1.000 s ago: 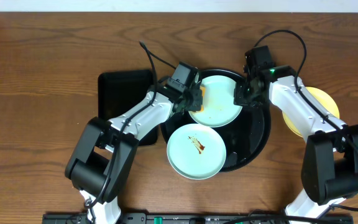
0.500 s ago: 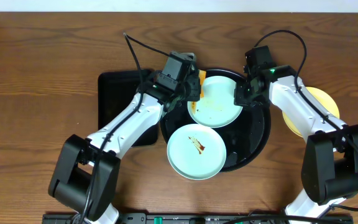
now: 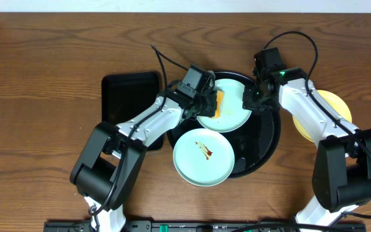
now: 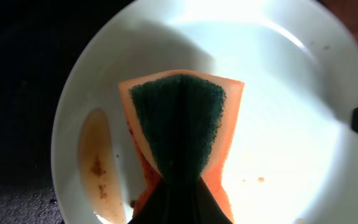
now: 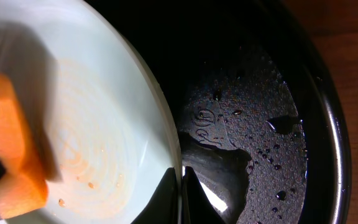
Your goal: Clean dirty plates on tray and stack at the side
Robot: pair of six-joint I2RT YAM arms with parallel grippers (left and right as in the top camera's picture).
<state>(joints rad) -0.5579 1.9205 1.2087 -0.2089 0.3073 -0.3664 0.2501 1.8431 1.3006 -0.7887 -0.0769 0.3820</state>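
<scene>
A pale mint-blue plate (image 3: pixel 232 108) lies at the back of the round black tray (image 3: pixel 268 138). My left gripper (image 3: pixel 212 102) is shut on an orange sponge with a green scrub face (image 4: pixel 179 121) and presses it on this plate (image 4: pixel 291 124), beside a brown smear (image 4: pixel 95 163). My right gripper (image 3: pixel 248 98) is shut on the plate's right rim (image 5: pixel 169 155); the sponge also shows in the right wrist view (image 5: pixel 11 146). A second mint-blue plate (image 3: pixel 203 156) with a brown smear sits at the tray's front left. A pale yellow plate (image 3: pixel 335 106) lies on the table to the right, partly under my right arm.
A smaller rectangular black tray (image 3: pixel 129 96) lies left of the round tray, partly under my left arm. The round tray's floor (image 5: pixel 260 112) is wet with drops. Bare wooden table (image 3: pixel 44 77) surrounds everything.
My left gripper with the sponge swung up and left off the plate's edge, then came back right onto the plate's face. The right gripper and both other plates have not moved.
</scene>
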